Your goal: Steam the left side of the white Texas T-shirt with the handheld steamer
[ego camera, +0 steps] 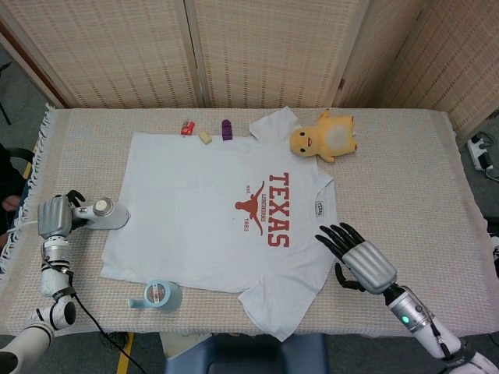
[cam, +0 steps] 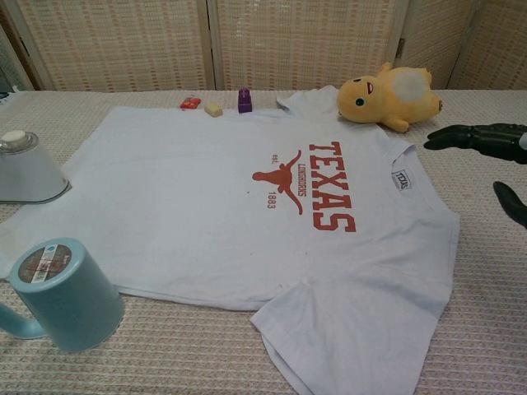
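one white t-shirt (ego camera: 222,210) flat on counter (ego camera: 405,171). one steamer (ego camera: 104,215) beside left hand (ego camera: 56,216), fingers loose. right hand (ego camera: 365,265) fingers spread, empty. one blue mug (ego camera: 158,295), one yellow toy (ego camera: 323,137).

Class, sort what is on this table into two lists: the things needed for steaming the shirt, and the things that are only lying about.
For the job:
T-shirt
steamer
left hand, at the steamer
right hand, fingers spread, holding nothing

Lying about:
blue mug
yellow plush toy
red piece
cream piece
purple piece
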Robot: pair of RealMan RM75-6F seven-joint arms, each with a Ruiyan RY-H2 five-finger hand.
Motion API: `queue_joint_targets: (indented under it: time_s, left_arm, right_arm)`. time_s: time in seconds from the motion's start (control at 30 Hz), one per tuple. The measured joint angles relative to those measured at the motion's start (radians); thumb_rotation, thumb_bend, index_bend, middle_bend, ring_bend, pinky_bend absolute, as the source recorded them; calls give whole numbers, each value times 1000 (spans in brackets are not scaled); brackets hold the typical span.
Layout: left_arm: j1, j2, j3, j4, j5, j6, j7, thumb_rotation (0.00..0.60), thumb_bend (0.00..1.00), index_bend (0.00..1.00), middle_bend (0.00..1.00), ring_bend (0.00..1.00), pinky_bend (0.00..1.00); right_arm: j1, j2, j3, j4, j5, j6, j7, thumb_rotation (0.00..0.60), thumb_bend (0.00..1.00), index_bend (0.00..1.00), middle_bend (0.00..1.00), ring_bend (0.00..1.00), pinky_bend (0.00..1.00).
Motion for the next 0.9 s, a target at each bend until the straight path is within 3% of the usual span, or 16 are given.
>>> queue_joint_targets:
  time_s: [0.1, 0.4, 0.47, 0.63, 0.77, 0.9]
  left_arm:
    - [10, 29, -4, -53, -3, 15, 6, 600, 72, 0, 0, 0, 155]
    - [65, 175, 7, -285, -8, 34, 65, 600, 81, 2, 8, 0, 134]
    - [84, 233, 17, -362, -7, 33, 83, 600, 115, 25, 56, 5, 143]
    - [142, 377, 42, -544, -6, 49, 115, 600, 143, 139, 158, 70, 157]
    - [209, 467, 71, -645, 9, 93, 109, 600, 145, 204, 211, 114, 169]
    - [250, 482, 95, -661, 57, 180, 80, 600, 146, 231, 239, 139, 180]
  right_arm:
    - [-7, 19, 10, -2, 3, 13, 4, 352, 775, 0, 0, 0, 0]
    - [-26, 66, 19, -11, 27, 12, 0, 354, 769, 0, 0, 0, 0]
    - [-33, 73, 22, -7, 47, 11, 3, 355, 722, 0, 0, 0, 0]
    - [-69, 87, 38, 4, 104, 32, 28, 370, 321, 0, 36, 0, 0]
    - [-101, 91, 51, 8, 120, 79, 33, 370, 209, 0, 97, 4, 91]
    - [-147, 93, 60, 12, 132, 141, 45, 407, 202, 0, 112, 14, 127]
